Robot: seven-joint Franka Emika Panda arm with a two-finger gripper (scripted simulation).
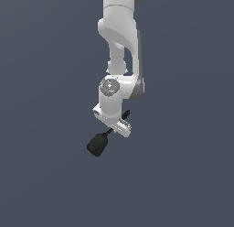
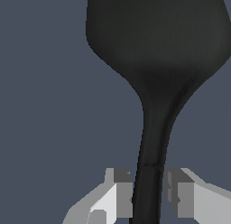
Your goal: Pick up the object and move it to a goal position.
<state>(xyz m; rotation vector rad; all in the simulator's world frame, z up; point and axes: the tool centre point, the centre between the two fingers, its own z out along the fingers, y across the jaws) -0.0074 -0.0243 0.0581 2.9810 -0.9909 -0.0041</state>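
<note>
No readable text, labels or numbers anywhere.

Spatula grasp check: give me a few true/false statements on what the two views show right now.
1. The gripper has its fingers on either side of the black spatula handle. True.
2. The fingers clamp the broad blade. False: they sit at the thin handle; the blade lies beyond the fingertips.
3. In the exterior view the blade sticks out toward the lower left of the gripper. True.
4. The spatula is white like the arm. False: it is matte black.
5. The handle's end is hidden entirely in the exterior view. False: a black tip shows on the gripper's other side.
</note>
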